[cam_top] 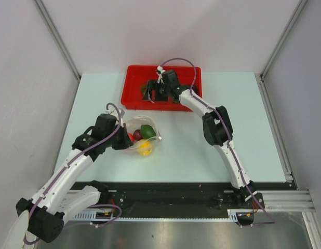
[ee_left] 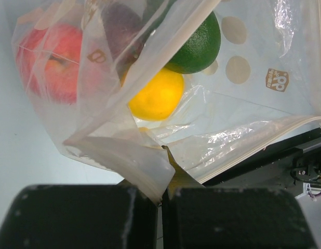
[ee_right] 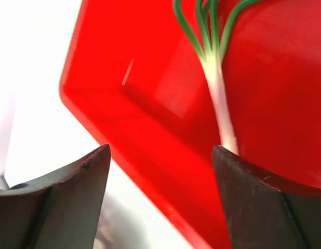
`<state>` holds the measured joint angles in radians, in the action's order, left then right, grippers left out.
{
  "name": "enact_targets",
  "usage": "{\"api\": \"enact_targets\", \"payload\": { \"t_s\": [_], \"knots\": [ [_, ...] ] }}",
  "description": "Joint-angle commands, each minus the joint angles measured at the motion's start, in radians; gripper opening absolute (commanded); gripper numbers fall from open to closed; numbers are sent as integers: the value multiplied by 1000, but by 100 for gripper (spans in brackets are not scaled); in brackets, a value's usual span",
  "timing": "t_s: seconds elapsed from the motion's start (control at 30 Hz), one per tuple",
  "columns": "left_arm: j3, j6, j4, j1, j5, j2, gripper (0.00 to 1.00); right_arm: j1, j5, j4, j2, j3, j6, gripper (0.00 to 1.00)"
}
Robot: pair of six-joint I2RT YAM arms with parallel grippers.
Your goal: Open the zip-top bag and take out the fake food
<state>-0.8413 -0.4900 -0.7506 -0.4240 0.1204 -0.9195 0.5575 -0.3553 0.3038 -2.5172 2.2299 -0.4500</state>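
Top view. Your left gripper [cam_top: 123,141] sits at the left edge of the bag [cam_top: 146,136], touching it. The bag lies on the table [cam_top: 212,148], just in front of the tray [cam_top: 132,70]. Your right gripper [cam_top: 154,92] is down inside the tray, well apart from the bag.

Left wrist. Your fingers [ee_left: 228,218] are closed tight together, with a fold of the bag's edge pinched between them. The rest of the bag spreads out ahead of the fingers. Inside it:
- red ball [ee_left: 49,62], at left
- yellow ball [ee_left: 158,96], nearest the fingers
- green ball [ee_left: 199,44], behind the yellow ball
- maroon piece [ee_left: 121,26], at the top, blurred by plastic
The zip strip runs off to the right.

Right wrist. Your jaws stand wide apart and grip nothing. The onion [ee_right: 220,98] lies on the tray floor. Its white stalk ends right at the inner edge of your right finger [ee_right: 254,207], and its green leaves point away from you. You cannot tell whether the stalk touches that finger.
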Motion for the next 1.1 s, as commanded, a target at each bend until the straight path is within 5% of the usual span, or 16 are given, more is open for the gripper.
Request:
{"api": "enact_targets", "payload": {
  "t_s": [0.0,0.2,0.4,0.63,0.87,1.07],
  "knots": [
    [-19,-13,33,7,36,-4,0,-19,36,122,104,62,-105,84],
    [-9,-19,63,7,36,-8,0,-13,154,465,271,-50,-150,85],
    [30,-39,94,5,50,-1,0,33,208,502,601,-450,-144,84],
    [25,-32,80,5,38,8,0,158,283,627,816,-518,-73,77],
    [15,-41,73,4,35,22,0,333,349,592,899,-491,-9,38],
    [13,-62,79,4,38,18,0,443,392,473,818,-447,89,35]
  ]
}}
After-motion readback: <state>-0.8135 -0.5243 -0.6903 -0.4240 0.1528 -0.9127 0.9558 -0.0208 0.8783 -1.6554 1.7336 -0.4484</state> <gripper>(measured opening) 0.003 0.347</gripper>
